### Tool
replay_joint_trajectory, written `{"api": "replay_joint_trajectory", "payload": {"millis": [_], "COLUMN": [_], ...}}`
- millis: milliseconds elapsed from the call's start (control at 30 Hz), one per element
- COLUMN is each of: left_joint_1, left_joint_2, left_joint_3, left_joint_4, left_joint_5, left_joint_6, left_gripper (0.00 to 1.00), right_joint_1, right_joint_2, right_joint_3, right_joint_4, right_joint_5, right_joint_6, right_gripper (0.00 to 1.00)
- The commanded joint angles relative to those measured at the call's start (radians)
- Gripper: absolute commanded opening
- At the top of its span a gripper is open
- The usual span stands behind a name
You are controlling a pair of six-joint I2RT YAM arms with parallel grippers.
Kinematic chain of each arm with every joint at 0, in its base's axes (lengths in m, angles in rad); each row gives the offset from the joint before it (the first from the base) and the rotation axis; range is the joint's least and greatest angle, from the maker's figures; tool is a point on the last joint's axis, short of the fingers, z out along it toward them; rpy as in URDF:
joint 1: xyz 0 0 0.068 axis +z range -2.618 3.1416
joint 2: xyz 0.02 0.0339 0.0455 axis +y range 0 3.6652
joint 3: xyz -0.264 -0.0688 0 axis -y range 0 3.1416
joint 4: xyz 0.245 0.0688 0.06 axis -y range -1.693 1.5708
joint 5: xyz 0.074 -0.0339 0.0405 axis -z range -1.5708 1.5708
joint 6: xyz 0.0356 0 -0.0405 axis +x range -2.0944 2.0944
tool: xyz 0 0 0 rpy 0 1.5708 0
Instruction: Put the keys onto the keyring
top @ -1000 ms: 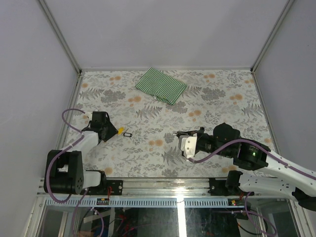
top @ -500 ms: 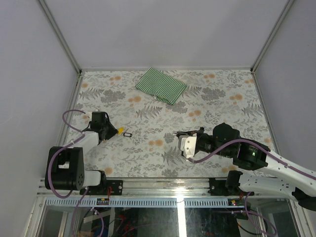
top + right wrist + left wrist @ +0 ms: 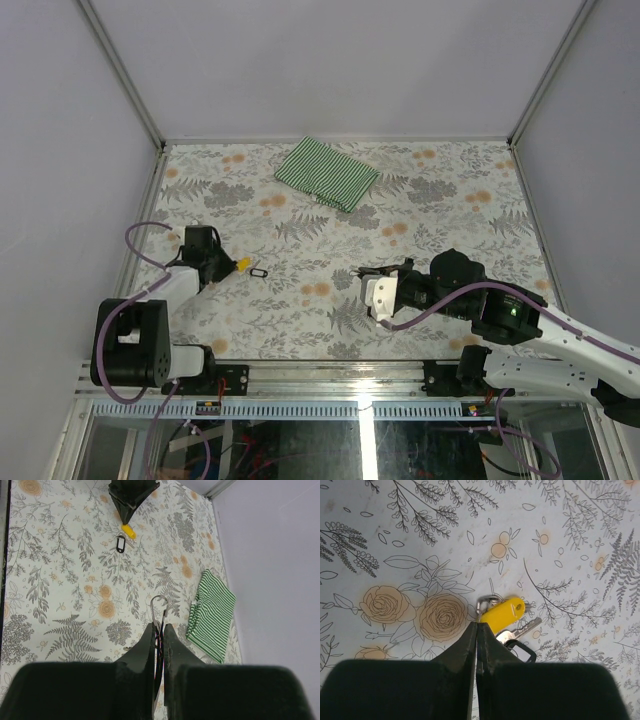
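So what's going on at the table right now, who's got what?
The left gripper is shut, low over the table, with its tips at the small ring of the yellow-tagged key. I cannot tell whether it actually pinches the ring. The black tag lies right beside it. The right gripper is shut on the keyring, a wire loop poking past its tips, well apart from the keys. No key is on the keyring yet.

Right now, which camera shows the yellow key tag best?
The left wrist view: the yellow tag sits in the middle, large and sharp, right by the left pincer. The top view shows only a yellow speck; the right wrist view shows a tiny far-off yellow dot.
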Motion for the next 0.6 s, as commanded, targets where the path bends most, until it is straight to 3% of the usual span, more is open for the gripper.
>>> {"api": "replay_joint_trajectory", "payload": {"millis": [0,233,400,567], "left_joint_1": [0.007,-0.020,-0.185,-0.289], "left_joint_2": [-0.059,-0.186,-0.236,-0.270], "left_joint_3": [0.007,0.079,0.196,0.316], "left_joint_4": [-0.007,-0.141,-0.268,-0.351], "left_joint_5": [-0.007,0.004,-0.068,-0.007], "left_joint_6": [0.019,0.089,0.147,0.273], "left_gripper": [0.00,0.00,0.00,0.00], "right_joint_1": [0.003,0.002,0.002,0.003], "right_joint_2": [0.001,0.000,-0.002,-0.012], "right_joint_3": [0.031,0.028,0.043,0.046], "right_joint_4": [0.035,0.032,0.022,0.025], "right_joint_5": [-0.007,0.017,0.035,0.035], "right_joint_6": [0.003,-0.025,-0.056,-0.061], "right_gripper": [0.00,0.00,0.00,0.00]}}
